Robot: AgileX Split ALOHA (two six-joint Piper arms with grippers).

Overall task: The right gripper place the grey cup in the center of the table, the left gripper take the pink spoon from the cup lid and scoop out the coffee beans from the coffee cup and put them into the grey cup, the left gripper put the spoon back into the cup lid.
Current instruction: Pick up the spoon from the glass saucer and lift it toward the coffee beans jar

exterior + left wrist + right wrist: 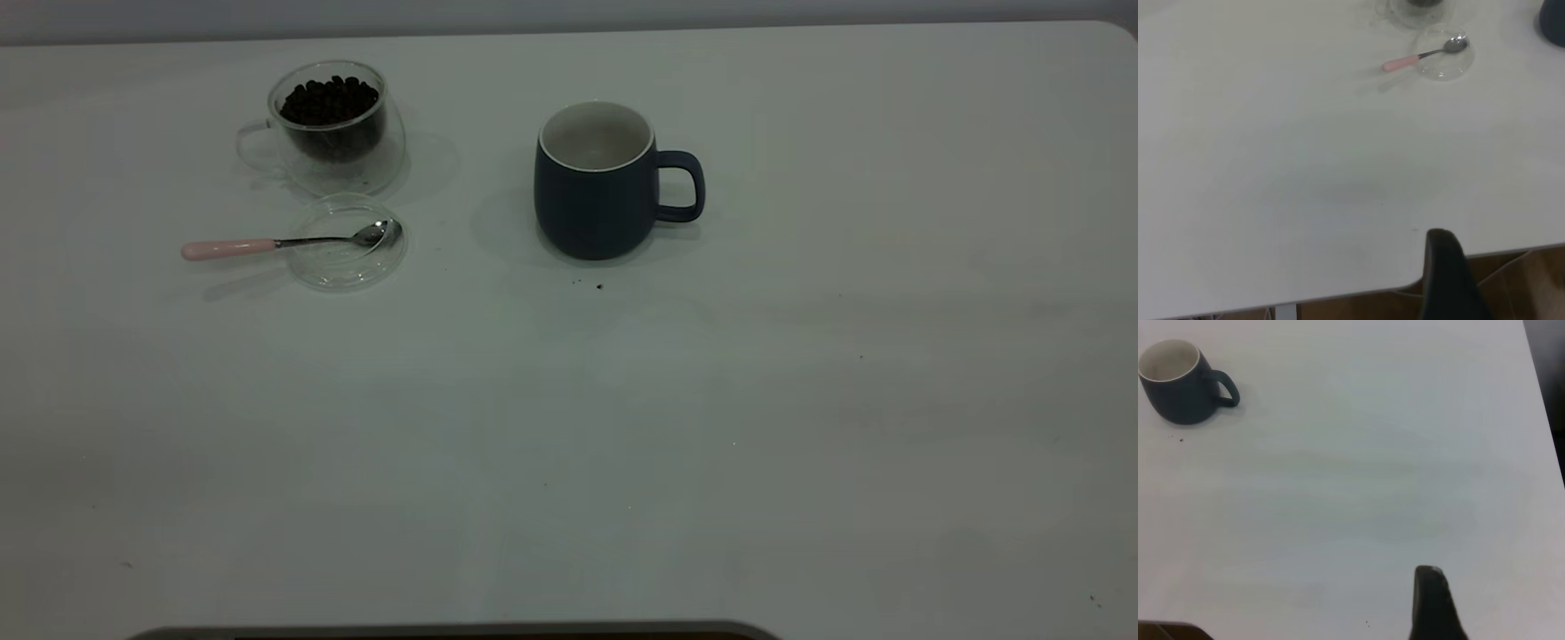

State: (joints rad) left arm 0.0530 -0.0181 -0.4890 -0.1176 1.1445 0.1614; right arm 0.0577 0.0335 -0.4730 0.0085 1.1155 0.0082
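Note:
The grey cup [596,182] is a dark mug with a pale inside, upright near the table's middle, handle to the right; it also shows in the right wrist view [1178,383]. A glass coffee cup [331,124] holding coffee beans stands at the back left. Just in front of it lies the clear cup lid [347,242]. The pink spoon [284,242] rests with its bowl in the lid and its handle pointing left. My left gripper [1445,267] hangs over the table's near left edge, far from the spoon [1425,55]. My right gripper [1431,600] sits far from the mug. Neither arm appears in the exterior view.
A few dark crumbs [598,286] lie in front of the mug. A dark rounded edge [444,633] runs along the table's front. The white table [711,444] stretches bare to the front and right.

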